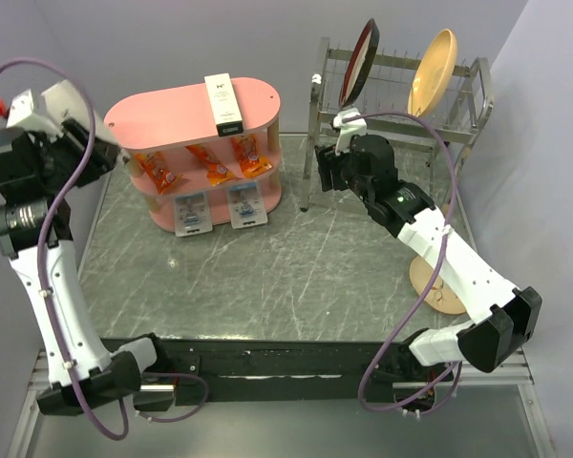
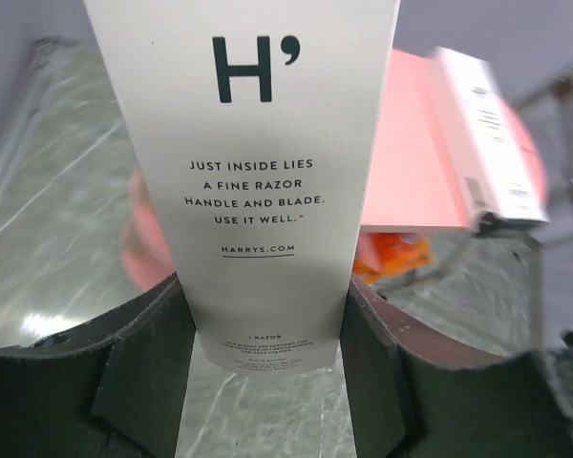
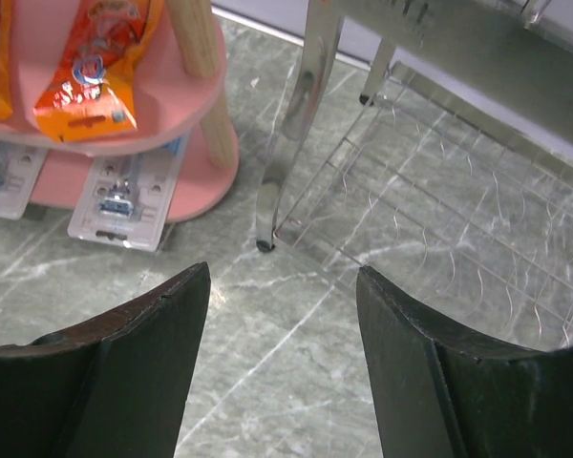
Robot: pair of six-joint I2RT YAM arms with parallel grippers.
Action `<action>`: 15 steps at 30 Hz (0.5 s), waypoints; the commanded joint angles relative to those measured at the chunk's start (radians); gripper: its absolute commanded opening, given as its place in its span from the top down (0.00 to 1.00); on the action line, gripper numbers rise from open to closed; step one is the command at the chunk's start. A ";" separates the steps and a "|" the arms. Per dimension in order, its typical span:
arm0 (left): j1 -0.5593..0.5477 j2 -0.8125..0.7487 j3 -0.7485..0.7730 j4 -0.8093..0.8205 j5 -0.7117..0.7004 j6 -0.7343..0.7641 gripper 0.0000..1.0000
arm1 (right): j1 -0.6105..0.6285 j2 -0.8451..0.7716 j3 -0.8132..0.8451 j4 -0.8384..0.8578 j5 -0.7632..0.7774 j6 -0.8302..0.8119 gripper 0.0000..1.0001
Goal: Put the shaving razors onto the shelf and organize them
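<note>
Top external view: the pink three-tier shelf (image 1: 162,110) stands at the far left of the grey table (image 1: 267,277). Two shaving razors (image 1: 191,212) (image 1: 248,203) in clear blister packs lie side by side at the front of its bottom tier, card ends toward the shelf. The right wrist view shows their near ends reaching past the pink board onto the table. Orange snack packets (image 1: 215,164) occupy the middle tier. One white-and-black box (image 1: 222,103) lies flat on the top board.

Left gripper (image 2: 267,353): raised, left of the shelf and apart from it. The wrist view shows both fingers (image 2: 153,372) pressed against the sides of a tall white box (image 2: 267,172) printed with "H'" and a line about a razor handle and blade. The box is held upright by its lower end.

Right gripper (image 3: 282,343): raised over the table between the shelf and the metal dish rack (image 1: 468,95). Its jaws stand wide apart with only bare table between them, and it touches nothing.

Dish rack: a dark red plate (image 1: 363,62) and a tan plate (image 1: 432,72) stand on edge in it. A second tan plate (image 1: 437,286) lies flat on the table beneath the right arm.
</note>
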 commanded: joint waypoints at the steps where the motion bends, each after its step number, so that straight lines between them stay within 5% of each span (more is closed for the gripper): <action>1: -0.080 0.084 0.076 0.112 0.173 0.047 0.57 | -0.005 -0.051 -0.018 0.043 0.001 0.007 0.30; 15: -0.254 0.326 0.402 0.060 0.066 0.148 0.53 | -0.007 -0.067 -0.043 0.061 0.010 0.010 0.30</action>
